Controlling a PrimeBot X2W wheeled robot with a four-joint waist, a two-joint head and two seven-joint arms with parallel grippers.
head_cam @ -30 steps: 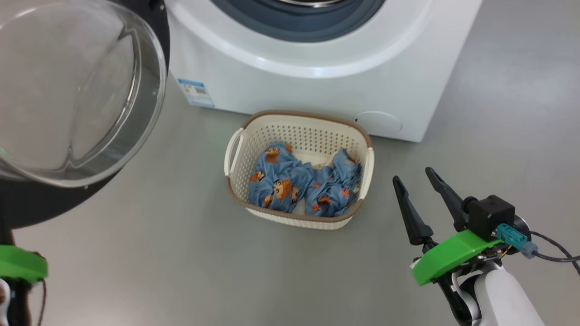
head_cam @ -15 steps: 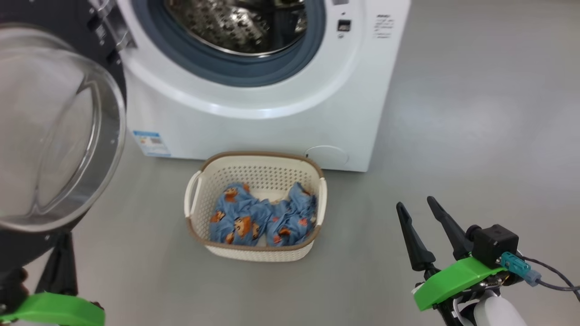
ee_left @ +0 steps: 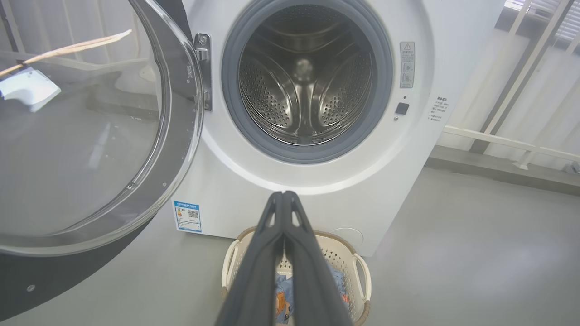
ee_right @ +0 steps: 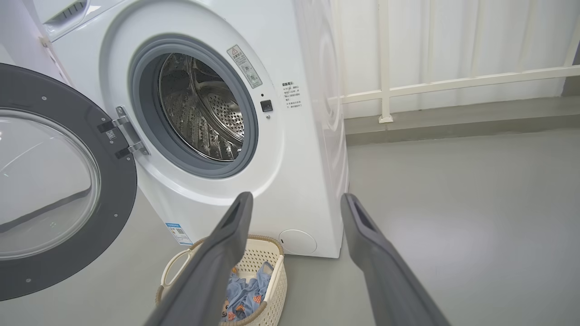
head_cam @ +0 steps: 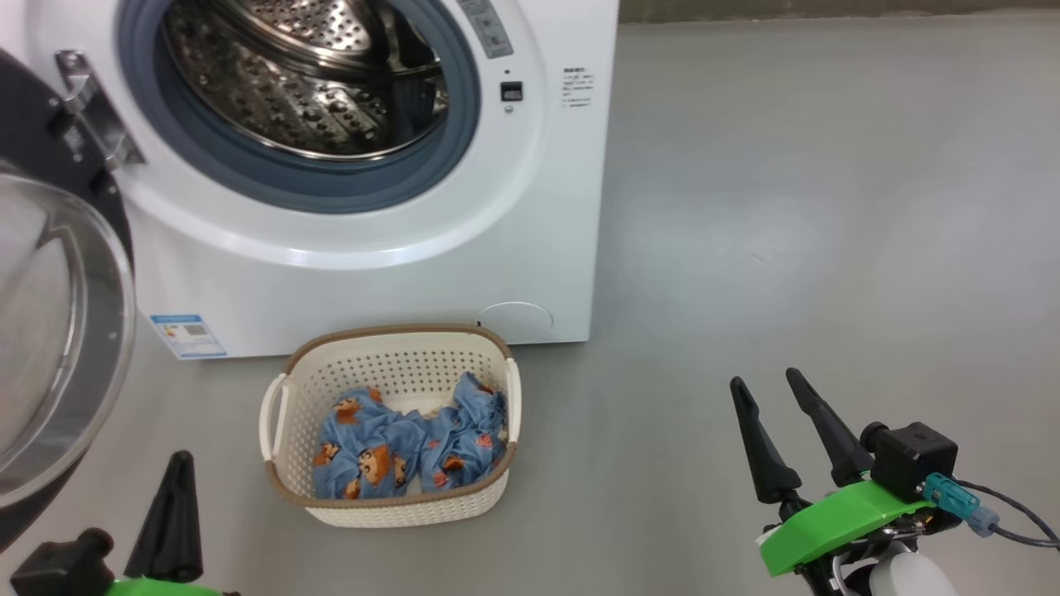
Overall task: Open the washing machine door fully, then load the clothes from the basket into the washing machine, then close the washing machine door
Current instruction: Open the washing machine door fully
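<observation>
Head view, washing machine door (head_cam: 58, 331) open at left, clothes (head_cam: 397, 455) in basket (head_cam: 389, 331) near washing machine (head_cam: 530, 207), left end effector (head_cam: 180, 463) pressed together, right end effector (head_cam: 764, 381) spread.

drum mouth (ee_left: 306, 79) unblocked, door (ee_left: 86, 149) swung left

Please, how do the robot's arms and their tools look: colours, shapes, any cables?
The right tool and the left tool each have two long, dark, tapering fingers with pointed tips, on a bright green bracket. The right wrist carries a black block, a teal plug and a thin dark cable. The forearm below is white.
</observation>
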